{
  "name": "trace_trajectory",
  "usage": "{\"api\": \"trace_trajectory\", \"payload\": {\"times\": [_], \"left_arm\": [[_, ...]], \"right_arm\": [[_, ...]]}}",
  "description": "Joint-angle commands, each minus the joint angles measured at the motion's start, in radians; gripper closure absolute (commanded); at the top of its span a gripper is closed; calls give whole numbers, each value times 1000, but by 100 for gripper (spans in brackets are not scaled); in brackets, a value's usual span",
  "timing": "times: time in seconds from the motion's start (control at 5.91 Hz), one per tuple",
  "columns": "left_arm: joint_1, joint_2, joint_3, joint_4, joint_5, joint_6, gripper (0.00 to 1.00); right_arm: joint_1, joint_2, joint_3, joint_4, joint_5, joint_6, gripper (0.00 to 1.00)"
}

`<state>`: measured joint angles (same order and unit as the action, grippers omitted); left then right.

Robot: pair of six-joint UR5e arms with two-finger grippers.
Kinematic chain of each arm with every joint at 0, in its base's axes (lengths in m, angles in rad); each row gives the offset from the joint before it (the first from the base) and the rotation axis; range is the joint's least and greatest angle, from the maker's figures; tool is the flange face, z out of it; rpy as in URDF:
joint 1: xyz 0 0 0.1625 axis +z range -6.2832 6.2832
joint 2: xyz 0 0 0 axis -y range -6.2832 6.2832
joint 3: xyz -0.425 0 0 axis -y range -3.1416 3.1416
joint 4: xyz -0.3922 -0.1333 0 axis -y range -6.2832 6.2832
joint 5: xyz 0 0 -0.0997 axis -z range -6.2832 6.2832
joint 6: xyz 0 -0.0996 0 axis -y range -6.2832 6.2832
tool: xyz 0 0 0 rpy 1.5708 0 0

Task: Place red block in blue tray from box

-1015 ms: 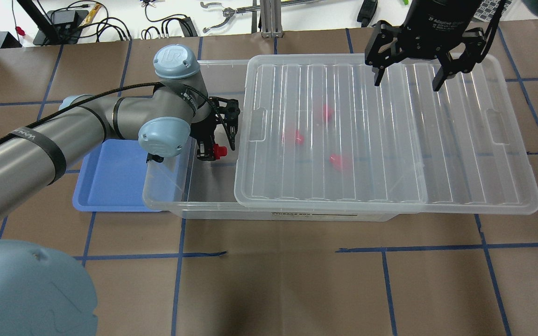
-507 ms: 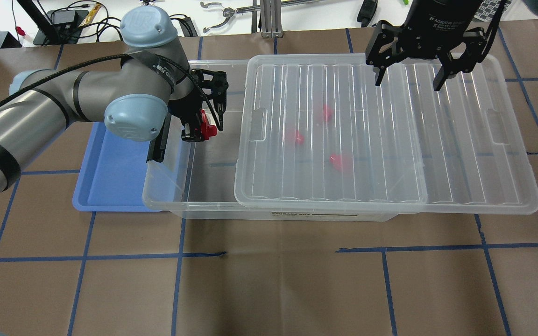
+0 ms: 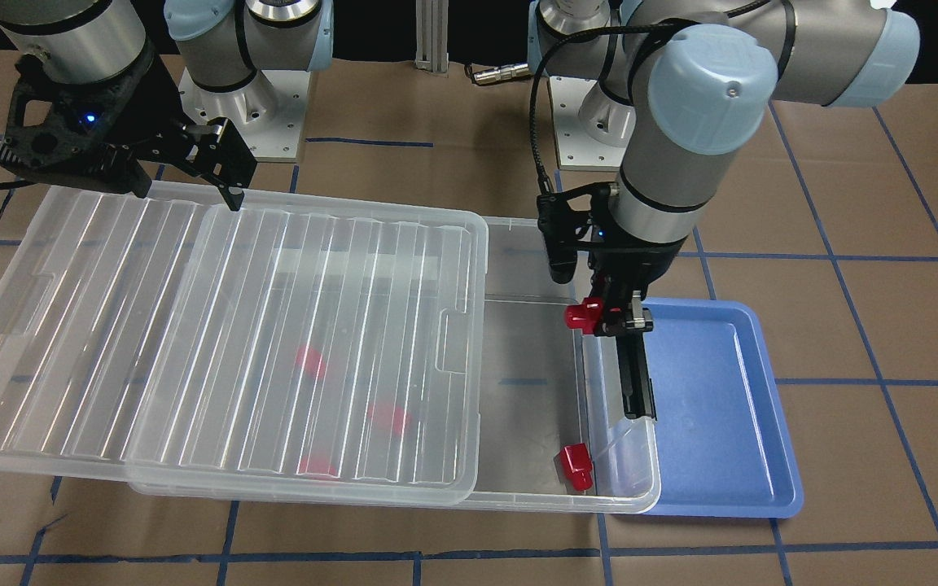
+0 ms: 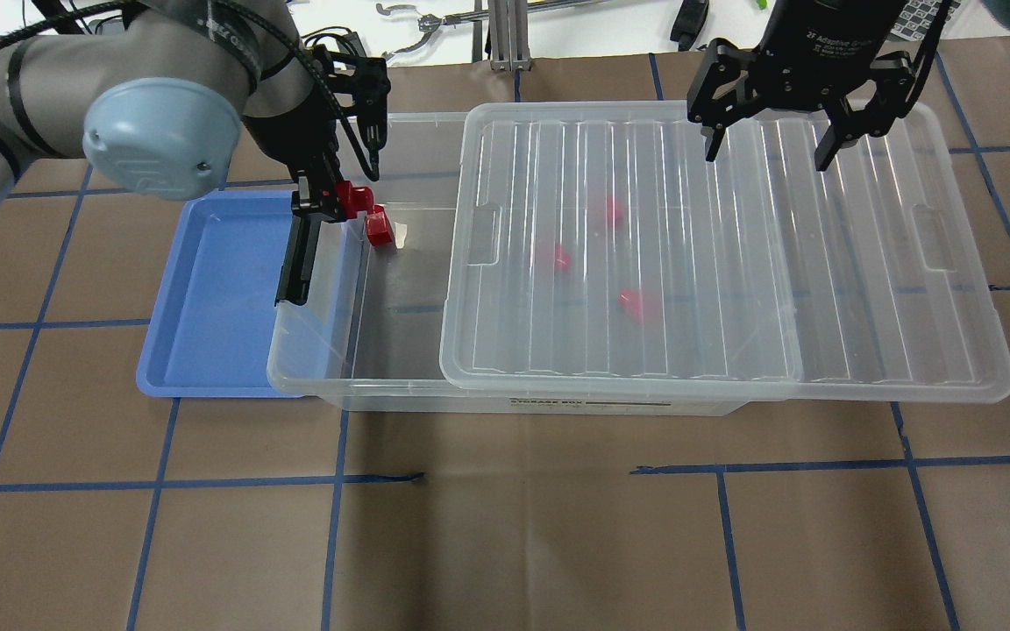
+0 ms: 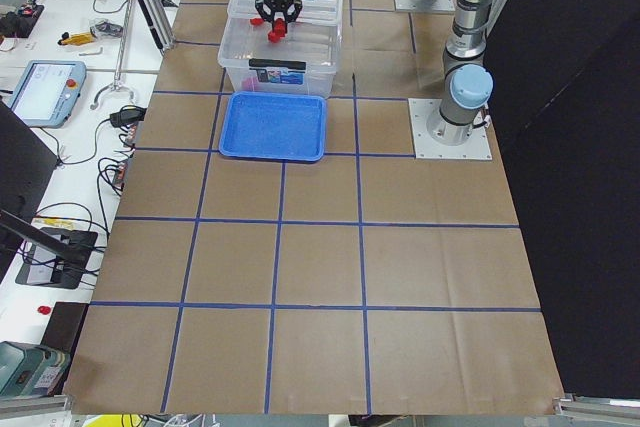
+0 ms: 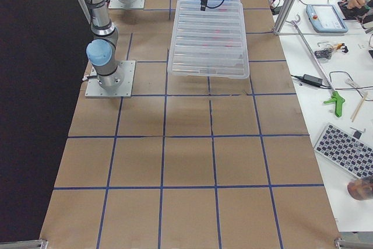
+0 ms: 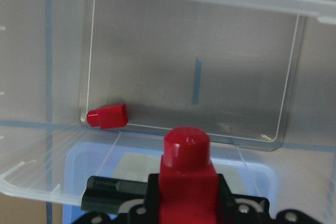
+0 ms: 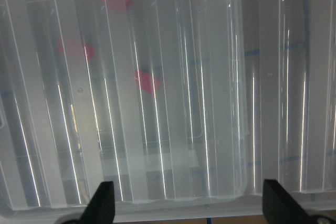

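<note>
Holds the red block point(image 3: 583, 316) in the closed fingers of the left gripper point(image 3: 606, 319), about over the end rim of the box point(image 4: 382, 382), just short of the blue tray point(image 4: 216, 298). Shows 1 loose block point(image 4: 378, 230) in the open end, 3 blocks point(image 4: 610, 210) under the offset lid point(image 4: 864, 263). Hangs the right gripper point(image 4: 766, 158) over that lid, fingers spread, empty. Risks a short drop: released here, likely clips the rim and bounces onto the bench point(image 4: 505, 543).
</note>
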<state>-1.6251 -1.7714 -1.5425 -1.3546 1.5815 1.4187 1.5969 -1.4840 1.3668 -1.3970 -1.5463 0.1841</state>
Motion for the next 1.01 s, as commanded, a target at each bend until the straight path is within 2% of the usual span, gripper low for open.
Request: {"api": "trace_trajectory", "payload": {"times": [0.0,0.51,0.68,0.85], "left_arm": [[89,-3,7,0,0,43,80],[204,-13,-21,2,0,225,80],[267,-25,-22,5,-14,238,80],[292,-75,-19,46,-15,273,80]], "right_arm": [[0,-1,0,1,-1,0,0],[-9,5,-2,-14,-4,-39,0],[-71,13,6,-54,-9,-204,0],[-201,13,29,-54,-9,-313,0]]}}
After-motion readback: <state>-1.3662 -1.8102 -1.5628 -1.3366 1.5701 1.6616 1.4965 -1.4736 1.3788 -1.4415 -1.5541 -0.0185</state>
